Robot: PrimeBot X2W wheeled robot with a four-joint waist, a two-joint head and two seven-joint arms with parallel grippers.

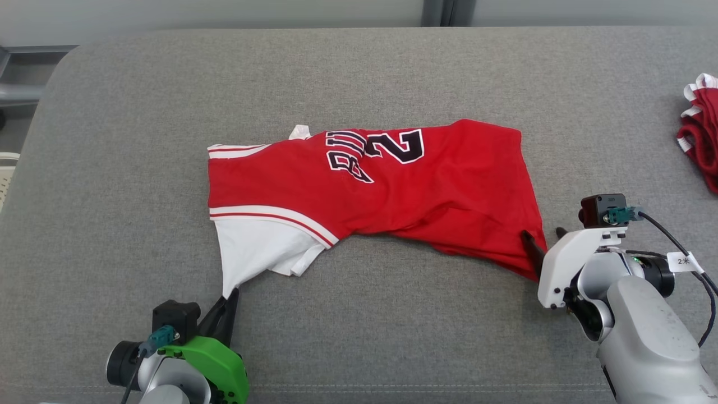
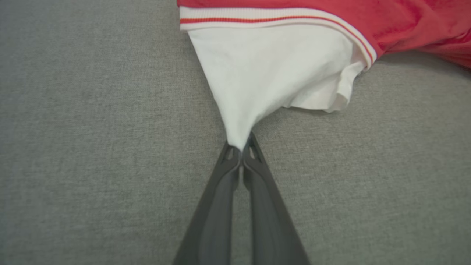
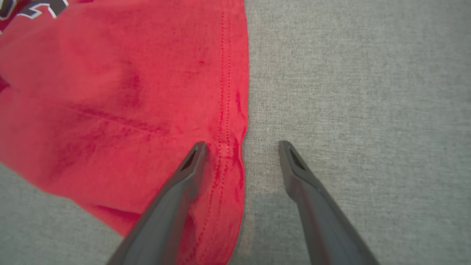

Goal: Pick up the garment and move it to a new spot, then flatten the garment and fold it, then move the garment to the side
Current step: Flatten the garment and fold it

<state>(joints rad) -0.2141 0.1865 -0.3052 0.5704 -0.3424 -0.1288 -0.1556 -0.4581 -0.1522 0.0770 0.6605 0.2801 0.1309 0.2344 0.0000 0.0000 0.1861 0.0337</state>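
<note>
A red jersey garment (image 1: 404,191) with black lettering and a white sleeve (image 1: 258,247) lies crumpled across the grey surface (image 1: 359,78). My left gripper (image 1: 229,296) is shut on the tip of the white sleeve (image 2: 272,73), which is drawn into a point at the gripper (image 2: 241,149). My right gripper (image 1: 543,234) stands open at the red hem corner. In the right wrist view its left finger rests on the red cloth (image 3: 121,92) and its right finger on bare grey fabric, the hem edge between them at the gripper (image 3: 241,147).
Another red and white garment (image 1: 701,129) lies bunched at the far right edge. The grey padded surface has bare room in front of and behind the jersey. Its rounded left edge (image 1: 33,140) drops to a floor area.
</note>
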